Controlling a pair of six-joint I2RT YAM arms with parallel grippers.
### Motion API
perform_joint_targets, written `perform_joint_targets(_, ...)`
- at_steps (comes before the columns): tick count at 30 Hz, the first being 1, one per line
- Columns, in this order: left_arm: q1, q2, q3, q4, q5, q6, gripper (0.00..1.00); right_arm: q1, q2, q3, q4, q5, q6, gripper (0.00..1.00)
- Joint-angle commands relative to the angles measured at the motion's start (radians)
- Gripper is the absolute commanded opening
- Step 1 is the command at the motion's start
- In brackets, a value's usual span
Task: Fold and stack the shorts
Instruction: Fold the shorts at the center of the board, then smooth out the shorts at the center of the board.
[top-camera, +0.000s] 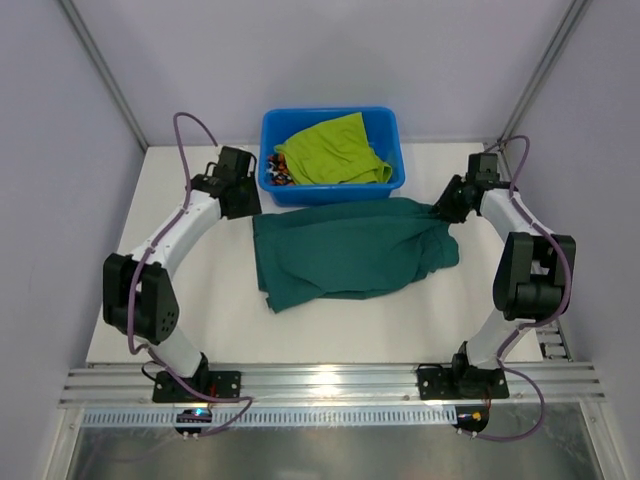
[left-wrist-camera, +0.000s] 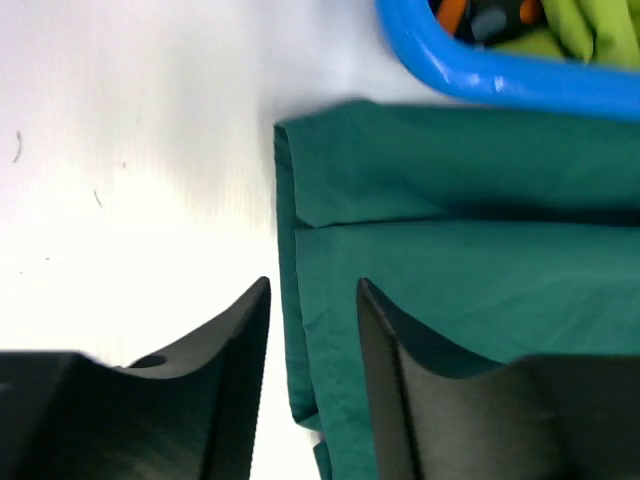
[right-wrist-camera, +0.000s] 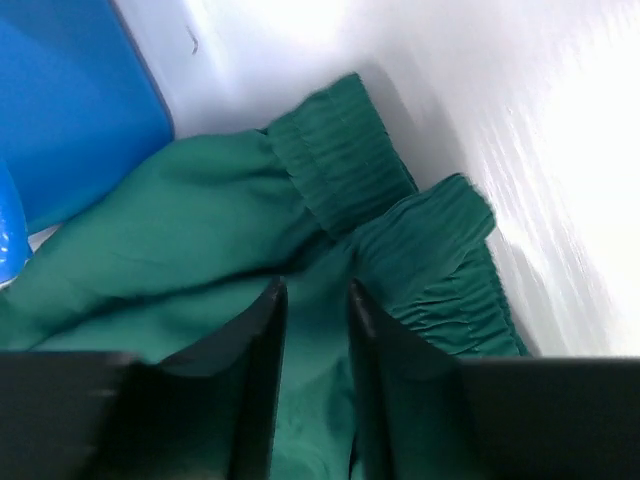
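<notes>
My left gripper (left-wrist-camera: 313, 290) sits at the left edge of the dark teal shorts (top-camera: 350, 250), its fingers apart and well above the hem with nothing pinched. The shorts lie folded once on the table (top-camera: 200, 320) just in front of the blue tub (top-camera: 395, 150) holding the lime shorts (top-camera: 335, 150), so I judge a further fold or straightening comes next and needs fresh grips. My right gripper (right-wrist-camera: 316, 290) hangs over the bunched waistband (right-wrist-camera: 340, 160), fingers narrowly apart, cloth showing between.
</notes>
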Motion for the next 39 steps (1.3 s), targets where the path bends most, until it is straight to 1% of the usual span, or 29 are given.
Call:
perform_joint_targets(1,0.028,-0.023,0.095,0.104,0.003,0.053,0.44,-0.003,0.009,0.100,0.039,-0.105,-0.087,0.36)
perform_joint_targets(2,0.028,-0.048,0.098,0.091,-0.003,0.055,0.46,-0.001,0.008,0.106,0.022,-0.105,-0.103,0.47)
perform_joint_targets(3,0.028,-0.066,0.100,0.050,-0.016,0.051,0.48,-0.001,-0.015,0.100,0.010,-0.099,-0.119,0.51)
perform_joint_targets(5,0.028,-0.142,0.066,-0.001,-0.008,0.017,0.52,-0.003,-0.052,0.088,-0.051,-0.021,-0.133,0.57)
perform_joint_targets(6,0.028,-0.173,0.042,-0.039,0.068,-0.004,0.53,-0.004,-0.087,0.072,-0.088,0.001,-0.131,0.58)
perform_joint_targets(7,0.023,-0.204,-0.039,-0.044,0.099,-0.040,0.53,-0.007,-0.104,0.063,-0.102,0.019,-0.124,0.59)
perform_joint_targets(10,-0.018,-0.322,-0.184,-0.038,0.142,-0.092,0.54,-0.012,-0.171,0.022,-0.139,0.048,-0.095,0.59)
perform_joint_targets(11,-0.058,-0.347,-0.274,-0.030,0.142,-0.116,0.54,-0.012,-0.185,0.011,-0.149,0.036,-0.090,0.59)
perform_joint_targets(13,-0.096,-0.408,-0.348,-0.018,0.162,-0.146,0.53,-0.012,-0.243,-0.052,-0.163,0.035,-0.081,0.59)
perform_joint_targets(14,-0.128,-0.425,-0.414,-0.009,0.164,-0.169,0.53,-0.012,-0.268,-0.117,-0.156,0.039,-0.067,0.59)
perform_joint_targets(15,-0.144,-0.442,-0.446,0.002,0.205,-0.181,0.53,-0.012,-0.291,-0.153,-0.147,0.047,-0.062,0.59)
perform_joint_targets(17,-0.173,-0.491,-0.506,0.043,0.237,-0.207,0.54,-0.012,-0.331,-0.204,-0.121,0.051,-0.061,0.59)
perform_joint_targets(18,-0.205,-0.506,-0.563,0.062,0.244,-0.233,0.54,-0.012,-0.336,-0.239,-0.120,0.058,-0.062,0.59)
perform_joint_targets(21,-0.268,-0.534,-0.643,0.104,0.231,-0.268,0.55,-0.012,-0.337,-0.308,-0.084,0.061,-0.056,0.59)
perform_joint_targets(23,-0.290,-0.530,-0.669,0.117,0.219,-0.279,0.55,-0.012,-0.319,-0.336,-0.044,0.061,-0.056,0.59)
perform_joint_targets(26,-0.305,-0.520,-0.710,0.160,0.234,-0.301,0.56,-0.012,-0.299,-0.353,-0.007,0.081,-0.047,0.58)
perform_joint_targets(27,-0.306,-0.516,-0.718,0.198,0.237,-0.304,0.56,-0.012,-0.288,-0.359,0.002,0.085,-0.044,0.58)
perform_joint_targets(31,-0.310,-0.485,-0.732,0.254,0.210,-0.311,0.56,-0.012,-0.250,-0.368,0.050,0.110,-0.033,0.56)
perform_joint_targets(34,-0.310,-0.441,-0.720,0.263,0.187,-0.313,0.47,-0.012,-0.221,-0.368,0.062,0.131,-0.035,0.53)
perform_joint_targets(35,-0.310,-0.430,-0.715,0.263,0.181,-0.313,0.36,-0.012,-0.215,-0.376,0.068,0.145,-0.036,0.52)
perform_joint_targets(36,-0.310,-0.412,-0.707,0.260,0.179,-0.316,0.26,-0.012,-0.209,-0.377,0.074,0.154,-0.038,0.47)
perform_joint_targets(37,-0.310,-0.405,-0.701,0.240,0.123,-0.318,0.17,-0.012,-0.192,-0.379,0.077,0.163,-0.045,0.42)
perform_joint_targets(38,-0.310,-0.399,-0.681,0.223,0.091,-0.325,0.02,-0.012,-0.184,-0.379,0.080,0.168,-0.048,0.38)
perform_joint_targets(39,-0.308,-0.395,-0.671,0.202,0.058,-0.330,0.00,-0.013,-0.176,-0.377,0.074,0.211,-0.055,0.26)
